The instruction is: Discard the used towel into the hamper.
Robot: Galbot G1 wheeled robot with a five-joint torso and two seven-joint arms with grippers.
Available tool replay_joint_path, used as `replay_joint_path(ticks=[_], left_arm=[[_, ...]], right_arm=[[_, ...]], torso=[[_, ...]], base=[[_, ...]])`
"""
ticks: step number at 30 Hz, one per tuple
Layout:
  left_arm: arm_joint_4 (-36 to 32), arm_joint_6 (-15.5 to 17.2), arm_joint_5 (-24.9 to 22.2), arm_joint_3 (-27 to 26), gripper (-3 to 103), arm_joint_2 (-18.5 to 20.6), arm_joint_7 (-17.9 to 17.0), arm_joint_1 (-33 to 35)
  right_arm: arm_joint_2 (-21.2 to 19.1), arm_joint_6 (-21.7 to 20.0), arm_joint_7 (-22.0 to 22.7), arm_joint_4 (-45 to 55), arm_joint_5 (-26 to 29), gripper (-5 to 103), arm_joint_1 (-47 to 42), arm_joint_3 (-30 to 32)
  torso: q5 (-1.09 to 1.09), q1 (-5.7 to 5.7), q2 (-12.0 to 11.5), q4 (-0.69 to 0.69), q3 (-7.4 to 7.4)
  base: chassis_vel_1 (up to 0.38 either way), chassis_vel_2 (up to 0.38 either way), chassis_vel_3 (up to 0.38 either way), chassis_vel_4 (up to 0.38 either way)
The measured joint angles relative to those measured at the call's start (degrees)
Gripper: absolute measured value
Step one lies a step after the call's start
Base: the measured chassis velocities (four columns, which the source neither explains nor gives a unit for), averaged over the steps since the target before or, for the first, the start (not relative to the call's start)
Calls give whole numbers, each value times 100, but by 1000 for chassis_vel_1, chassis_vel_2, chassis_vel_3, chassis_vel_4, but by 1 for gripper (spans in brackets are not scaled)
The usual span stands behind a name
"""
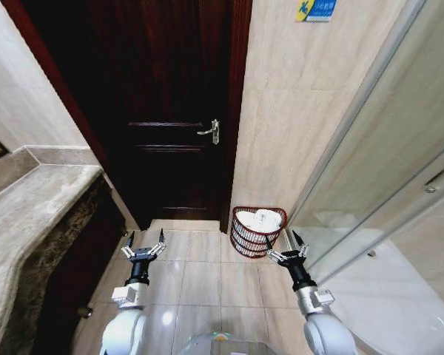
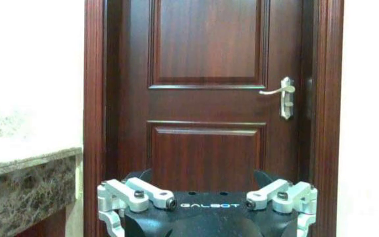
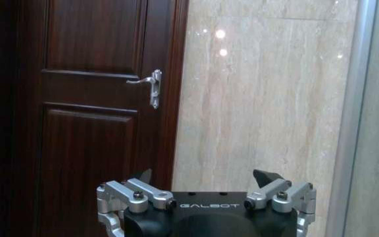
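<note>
The hamper (image 1: 257, 231), a small round reddish-brown wire basket, stands on the floor against the tiled wall beside the door. A white towel (image 1: 257, 220) lies inside it, bunched up near the rim. My right gripper (image 1: 286, 242) hangs open just in front of the hamper's right side, holding nothing. My left gripper (image 1: 145, 239) hangs open over the floor tiles to the left, well apart from the hamper. In the wrist views each gripper's fingers (image 2: 140, 174) (image 3: 268, 177) spread wide with nothing between them.
A dark wooden door (image 1: 166, 111) with a silver handle (image 1: 212, 131) is shut straight ahead. A marble counter (image 1: 37, 214) runs along the left. A glass shower partition (image 1: 385, 185) closes the right side. Beige floor tiles (image 1: 200, 281) lie between.
</note>
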Motion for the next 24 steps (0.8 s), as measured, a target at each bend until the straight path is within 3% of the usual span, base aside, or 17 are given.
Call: replay_joint_path(ticks=[8, 15, 24], left_arm=[[-55, 26, 2, 0, 100, 62, 27, 27], [-156, 128, -173, 35, 100, 395, 329, 57], [-270, 170, -163, 77, 100, 391, 471, 89]], right_arm=[[-4, 43, 30, -37, 14, 100, -12, 65], [138, 32, 175, -134, 81, 100, 113, 315], [178, -39, 197, -51, 112, 100, 161, 487]], torso=[[-1, 105, 229, 0, 122], [0, 195, 428, 1, 234], [0, 313, 684, 2, 370]], base=[[48, -41, -51, 43], [0, 0, 0, 0], [0, 0, 0, 0]])
